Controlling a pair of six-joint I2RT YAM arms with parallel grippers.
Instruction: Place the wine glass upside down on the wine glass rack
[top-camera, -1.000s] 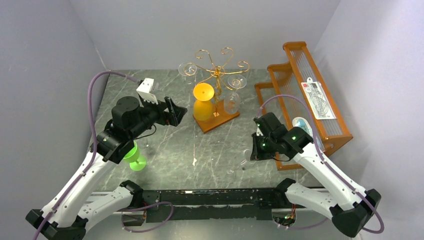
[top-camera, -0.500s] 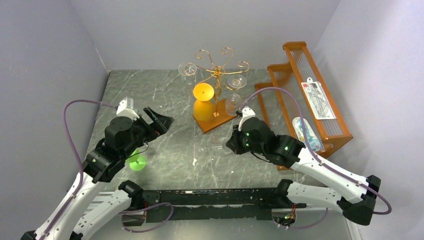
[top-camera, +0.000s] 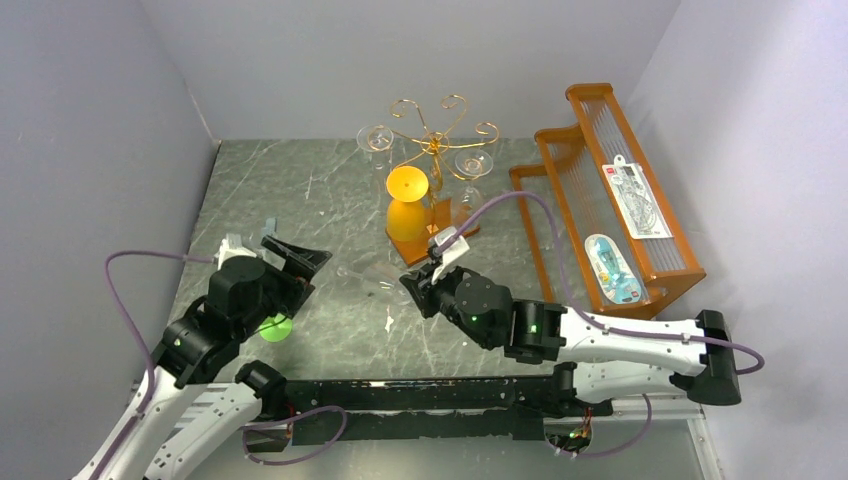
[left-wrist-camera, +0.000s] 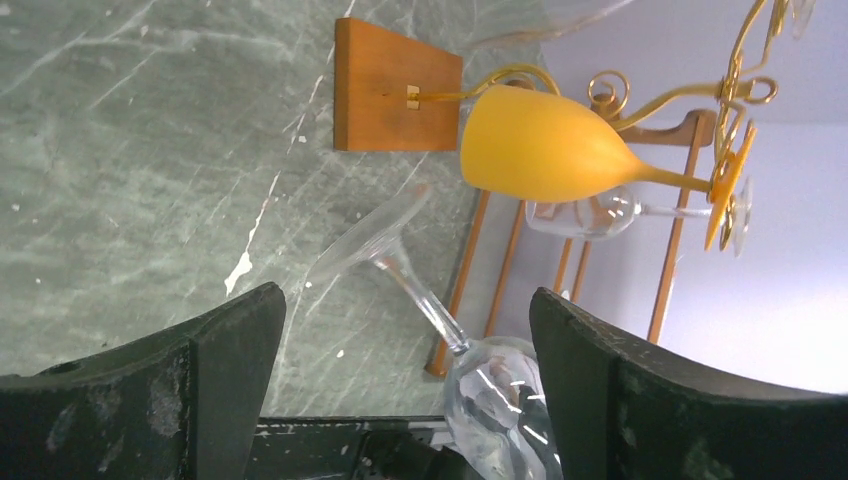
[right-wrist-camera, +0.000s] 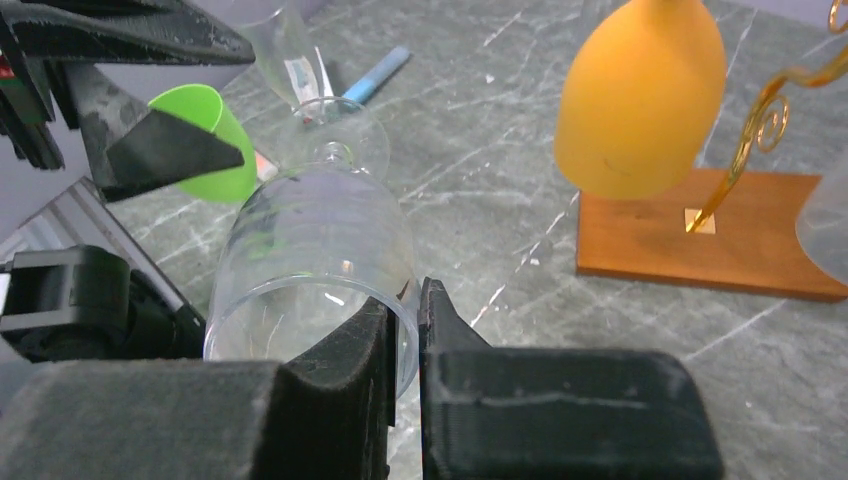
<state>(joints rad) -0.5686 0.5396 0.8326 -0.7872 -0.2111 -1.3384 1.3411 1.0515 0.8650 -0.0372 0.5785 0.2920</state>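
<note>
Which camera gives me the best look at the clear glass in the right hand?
Left wrist: the clear glass shows side-on, foot, stem and bowl. Right wrist shows its bowl close up, rim pinched by the right hand, stem foreshortened. Top view shows only a faint outline.

Table (top-camera: 330, 200): grey-green marble top.
Far middle: wine glass rack (left-wrist-camera: 395, 85), standing on its wooden base.
Right: orange slatted shelf (top-camera: 590, 140).
Near left: green goblet (top-camera: 272, 327).

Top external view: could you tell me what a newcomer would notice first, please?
The orange glass hanging upside down on the gold wire rack at centre back. Nearer, the right claw pinches the rim of a clear wine glass held sideways, foot toward the open left claw.
</note>
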